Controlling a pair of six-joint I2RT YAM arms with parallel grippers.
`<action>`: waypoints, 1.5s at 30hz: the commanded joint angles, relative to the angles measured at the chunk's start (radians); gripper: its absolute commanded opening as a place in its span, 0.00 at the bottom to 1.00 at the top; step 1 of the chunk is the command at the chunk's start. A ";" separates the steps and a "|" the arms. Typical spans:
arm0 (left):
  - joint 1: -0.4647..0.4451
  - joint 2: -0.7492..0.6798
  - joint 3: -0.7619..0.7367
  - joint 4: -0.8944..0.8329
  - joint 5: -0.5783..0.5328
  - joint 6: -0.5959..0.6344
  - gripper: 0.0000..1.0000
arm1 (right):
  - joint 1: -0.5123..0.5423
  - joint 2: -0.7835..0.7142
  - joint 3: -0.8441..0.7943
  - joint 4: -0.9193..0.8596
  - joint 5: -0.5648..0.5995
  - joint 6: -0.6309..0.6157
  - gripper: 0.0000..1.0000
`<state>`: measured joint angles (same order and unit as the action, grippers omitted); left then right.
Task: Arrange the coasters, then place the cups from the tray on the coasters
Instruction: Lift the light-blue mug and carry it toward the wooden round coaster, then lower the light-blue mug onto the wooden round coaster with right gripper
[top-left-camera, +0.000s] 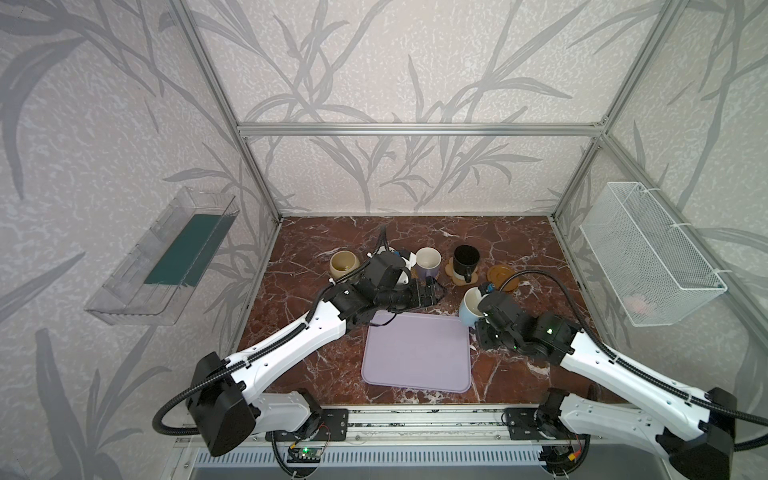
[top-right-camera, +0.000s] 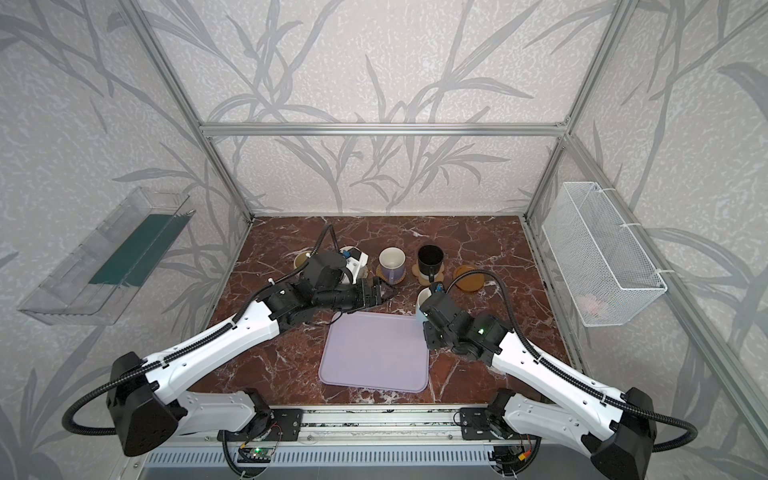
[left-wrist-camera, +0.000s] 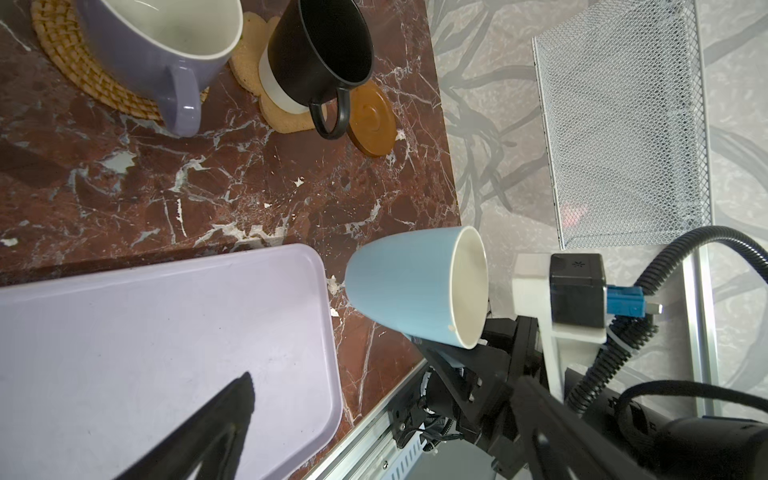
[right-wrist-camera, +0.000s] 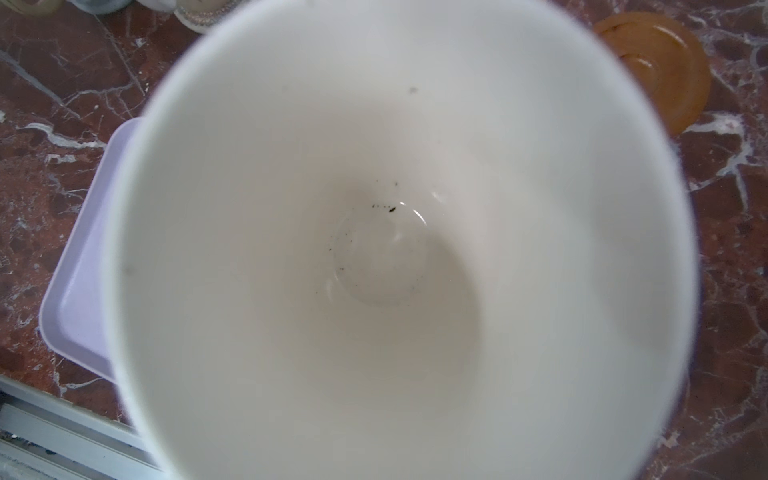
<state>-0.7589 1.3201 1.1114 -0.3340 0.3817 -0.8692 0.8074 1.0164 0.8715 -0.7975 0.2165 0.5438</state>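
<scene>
My right claw (left-wrist-camera: 446, 351) clamps the tilted light blue cup (left-wrist-camera: 403, 282) — brown saucer coaster (right-wrist-camera: 660, 70) just beyond it; my left claw (top-left-camera: 432, 291) gapes empty, tray (top-left-camera: 415, 357) just beside it

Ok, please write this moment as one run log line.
left gripper: open, empty | right gripper: shut on light blue cup, tilted beside tray | brown coaster: free

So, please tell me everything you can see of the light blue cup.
The light blue cup looks like glazed ceramic. It is tapered, pale blue outside and white inside, and empty except for a few dark specks at the bottom. It is tilted strongly, with its mouth facing the right arm's wrist. The right gripper is shut on it near the rim, hiding the handle. It hangs beside a corner of the tray and seems to touch nothing else.
</scene>
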 joint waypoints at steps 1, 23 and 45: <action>-0.012 0.044 0.077 -0.032 -0.025 0.047 0.99 | -0.068 -0.023 0.050 0.041 -0.030 -0.070 0.07; -0.046 0.397 0.430 -0.033 0.033 0.061 0.99 | -0.520 0.165 0.103 0.182 -0.216 -0.252 0.06; -0.049 0.613 0.652 -0.036 -0.062 0.074 0.99 | -0.718 0.570 0.312 0.275 -0.158 -0.328 0.04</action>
<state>-0.8040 1.9244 1.7203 -0.3672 0.3550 -0.8112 0.1047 1.5642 1.1271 -0.5800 0.0433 0.2493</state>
